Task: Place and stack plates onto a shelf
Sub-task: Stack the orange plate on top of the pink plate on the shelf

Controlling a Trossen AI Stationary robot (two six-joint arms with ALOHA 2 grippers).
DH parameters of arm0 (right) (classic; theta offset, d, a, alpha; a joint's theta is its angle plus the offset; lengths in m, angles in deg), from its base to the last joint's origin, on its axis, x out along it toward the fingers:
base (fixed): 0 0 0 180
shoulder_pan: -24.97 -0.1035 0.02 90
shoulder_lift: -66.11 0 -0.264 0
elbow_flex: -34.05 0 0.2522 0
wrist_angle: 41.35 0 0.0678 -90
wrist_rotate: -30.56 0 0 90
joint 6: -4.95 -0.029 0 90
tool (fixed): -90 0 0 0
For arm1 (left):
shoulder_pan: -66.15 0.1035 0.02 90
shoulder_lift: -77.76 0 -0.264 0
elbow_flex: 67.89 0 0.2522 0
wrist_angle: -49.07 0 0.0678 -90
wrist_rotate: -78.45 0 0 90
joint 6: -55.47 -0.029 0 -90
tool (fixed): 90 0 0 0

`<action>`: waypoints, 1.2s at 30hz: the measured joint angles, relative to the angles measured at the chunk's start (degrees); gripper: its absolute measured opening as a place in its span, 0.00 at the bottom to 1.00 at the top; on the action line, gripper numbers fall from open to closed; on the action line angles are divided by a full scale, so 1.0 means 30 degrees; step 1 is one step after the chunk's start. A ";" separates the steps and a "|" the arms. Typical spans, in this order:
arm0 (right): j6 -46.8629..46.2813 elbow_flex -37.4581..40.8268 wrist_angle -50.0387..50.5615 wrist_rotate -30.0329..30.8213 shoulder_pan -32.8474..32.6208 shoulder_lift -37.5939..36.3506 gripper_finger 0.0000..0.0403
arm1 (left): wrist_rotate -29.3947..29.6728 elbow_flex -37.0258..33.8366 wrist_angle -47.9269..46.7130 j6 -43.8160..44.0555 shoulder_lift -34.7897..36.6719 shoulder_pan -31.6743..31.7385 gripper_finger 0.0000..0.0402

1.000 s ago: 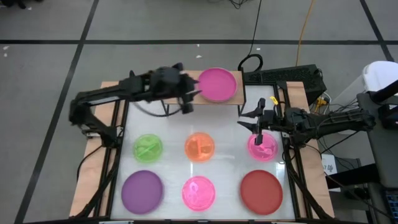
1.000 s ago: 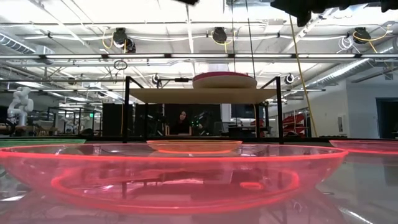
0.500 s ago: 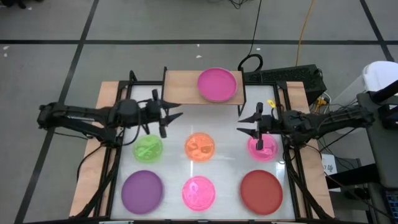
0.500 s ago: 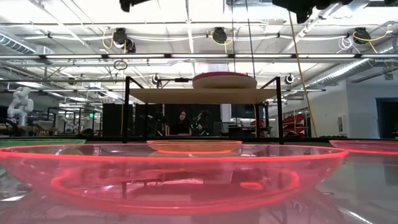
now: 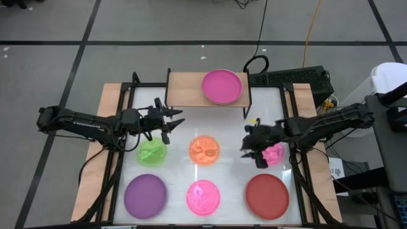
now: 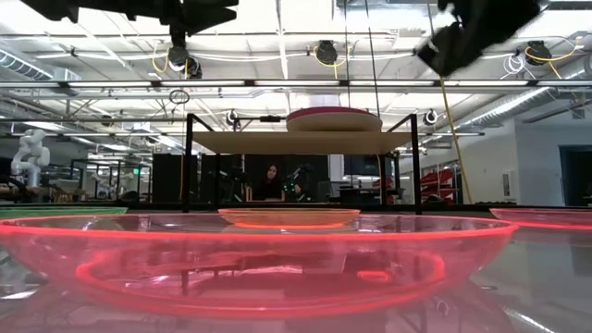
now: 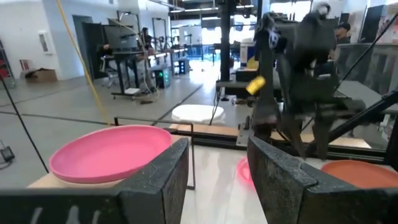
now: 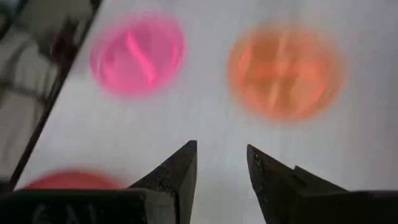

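Claws both released: left claw point(image 5: 173, 121) above green plate point(image 5: 151, 152), right claw point(image 5: 249, 145) beside pink plate point(image 5: 272, 152); no readable writing.

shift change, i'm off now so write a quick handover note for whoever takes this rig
Left gripper: fingers open, empty, above the table just beyond the green plate.
Right gripper: fingers open, empty, above the table between the orange plate and the small pink plate by the right edge.
Done: the magenta plate lies on the right half of the shelf.
Left: six plates on the table. Middle row: green, orange, small pink. Near row: purple plate, second pink plate, red plate. The shelf's left half is bare.
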 joint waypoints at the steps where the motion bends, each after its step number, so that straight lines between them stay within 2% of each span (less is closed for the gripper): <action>1: -0.0419 0.0092 0.0571 -0.0378 0.0007 0.0431 0.31 | 0.0000 0.0000 -0.0002 -0.0026 -0.0002 -0.0005 0.42; 5: -0.1418 0.0954 0.1629 -0.2337 -0.0129 0.1706 0.31 | 0.0000 0.0000 0.0007 -0.0028 -0.0007 -0.0005 0.42; 9: -0.1454 0.2225 0.0962 -0.4090 -0.0773 0.2513 0.31 | 0.0000 0.0000 -0.0102 -0.0028 -0.0015 -0.0005 0.42; 20: -0.3525 0.4893 -0.2390 -0.4558 -0.2579 0.3300 0.31 | 0.0000 0.0007 -0.0414 0.0113 -0.0015 -0.0012 0.42; 29: -0.5029 0.6896 -0.5329 -0.3936 -0.3501 0.3278 0.30 | 0.0007 0.0007 -0.0699 0.0502 -0.0015 -0.0012 0.42; 32: -0.5587 0.7371 -0.5547 -0.3968 -0.3546 0.3266 0.26 | 0.0006 0.0007 -0.0736 0.0292 -0.0015 -0.0012 0.42; 36: -0.5894 0.7452 -0.5540 -0.4009 -0.3548 0.3271 0.13 | 0.0004 0.0007 -0.0736 -0.0164 -0.0015 -0.0012 0.42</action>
